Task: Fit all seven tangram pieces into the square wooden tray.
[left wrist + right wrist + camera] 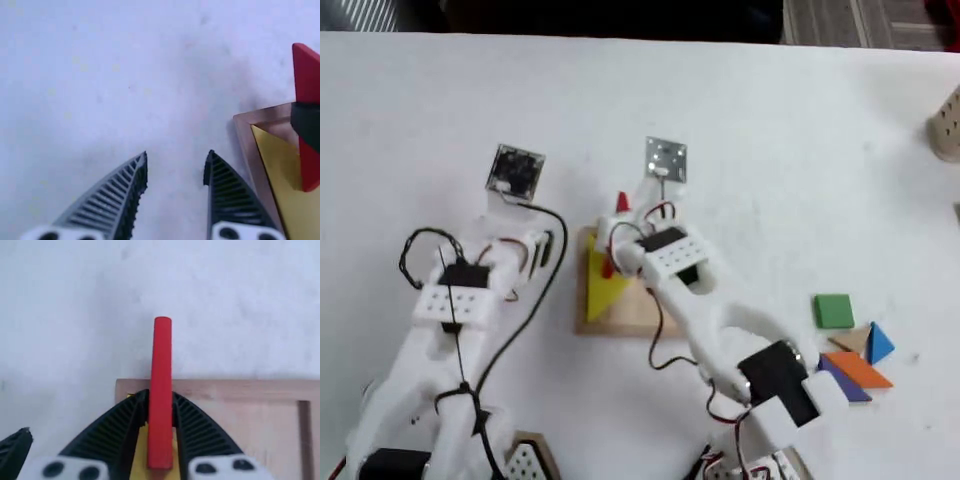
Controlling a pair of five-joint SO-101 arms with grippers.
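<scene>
The square wooden tray (630,315) lies between the two arms, with a yellow triangle (599,287) flat in its left part. My right gripper (161,399) is shut on a red piece (162,385), held on edge over the tray's far left corner; from above the red piece (621,205) sticks out past the tray's far rim. My left gripper (175,161) hangs open over bare table just left of the tray (244,134), nothing between its fingers. The red piece (307,75) and yellow triangle (285,172) also show in the left wrist view.
Loose pieces lie to the right of the right arm: a green square (833,310), a tan triangle (850,340), a blue triangle (880,343), an orange piece (862,368) and a purple piece (840,381). A tan round holder with small holes stands at the far right edge.
</scene>
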